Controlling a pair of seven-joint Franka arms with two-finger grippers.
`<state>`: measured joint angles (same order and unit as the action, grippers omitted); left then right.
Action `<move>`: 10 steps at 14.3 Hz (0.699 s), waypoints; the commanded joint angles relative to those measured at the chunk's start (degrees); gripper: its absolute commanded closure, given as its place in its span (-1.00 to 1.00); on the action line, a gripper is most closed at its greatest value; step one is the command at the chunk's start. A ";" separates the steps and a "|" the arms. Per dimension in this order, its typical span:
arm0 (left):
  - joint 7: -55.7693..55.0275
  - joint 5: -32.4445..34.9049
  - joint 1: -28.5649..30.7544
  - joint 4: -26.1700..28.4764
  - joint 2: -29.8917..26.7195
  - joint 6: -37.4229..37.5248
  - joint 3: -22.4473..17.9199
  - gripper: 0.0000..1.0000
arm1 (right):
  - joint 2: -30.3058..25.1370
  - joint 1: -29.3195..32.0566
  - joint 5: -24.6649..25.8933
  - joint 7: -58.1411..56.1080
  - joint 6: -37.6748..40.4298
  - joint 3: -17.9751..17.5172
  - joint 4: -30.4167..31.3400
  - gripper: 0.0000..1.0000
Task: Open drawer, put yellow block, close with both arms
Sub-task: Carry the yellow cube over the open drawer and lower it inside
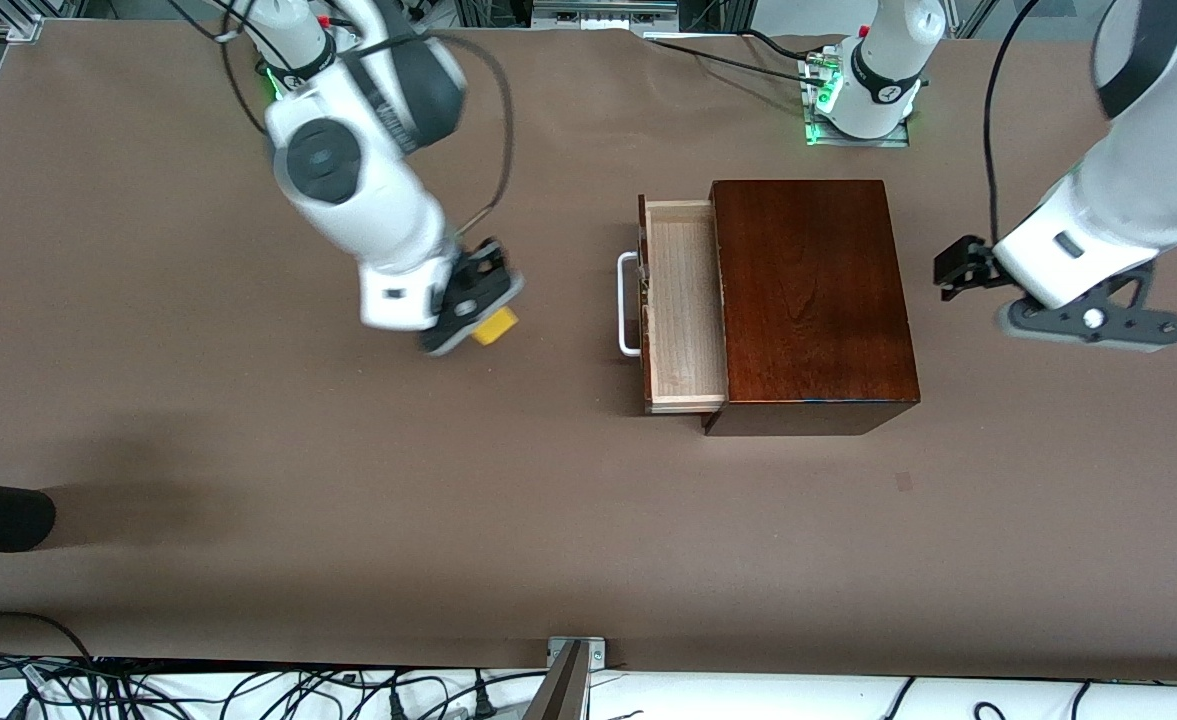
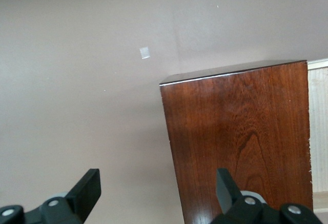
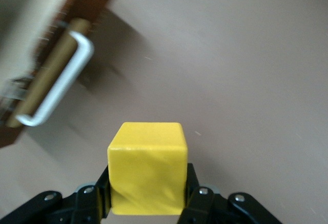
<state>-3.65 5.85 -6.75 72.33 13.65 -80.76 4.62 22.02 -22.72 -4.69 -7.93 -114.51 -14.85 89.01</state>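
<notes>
A brown worktop (image 1: 248,560) is seen. The yellow block (image 3: 146,168) is gripped by the right tool (image 3: 147,199) beside the open drawer (image 1: 683,305). The left tool (image 2: 156,190) is held open beside the wooden box (image 2: 241,137).

White jointed arms (image 1: 368,200) with dark grey bands, black cables, black claws.

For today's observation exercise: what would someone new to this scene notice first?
Probably the yellow block, pinched in the right gripper above the table, toward the right arm's end. Next, the dark-brown wooden box mid-table, its drawer pulled open with the white handle facing the block. The left gripper waits open beside the box.
</notes>
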 commanded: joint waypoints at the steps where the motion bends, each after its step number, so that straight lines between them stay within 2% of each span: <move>1: 2.33 -4.70 5.07 10.86 -10.02 -4.13 0.39 -1.00 | 6.09 -7.05 -0.15 -1.12 0.69 0.43 -9.18 1.00; 3: 4.78 -4.28 5.70 16.94 -13.46 -5.54 -1.79 -1.00 | 9.25 -11.27 3.18 -1.21 0.95 0.43 -13.57 1.00; 5: 4.97 -4.36 5.52 19.76 -13.82 -10.45 -3.29 -1.00 | 12.07 -15.41 7.31 -0.95 1.39 0.52 -17.18 1.00; 8: 4.88 -4.71 5.08 20.57 -15.32 -10.21 -4.70 -1.00 | 15.32 -19.63 10.74 -0.94 0.87 0.61 -20.62 1.00; 10: 4.88 -5.06 4.65 20.22 -15.32 -10.29 -6.45 -1.00 | 18.48 -22.97 14.43 -1.38 1.65 1.48 -25.00 1.00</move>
<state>0.32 2.31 -1.44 90.61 0.69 -90.01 0.06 36.30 -42.80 6.67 -8.00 -114.56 -14.64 70.90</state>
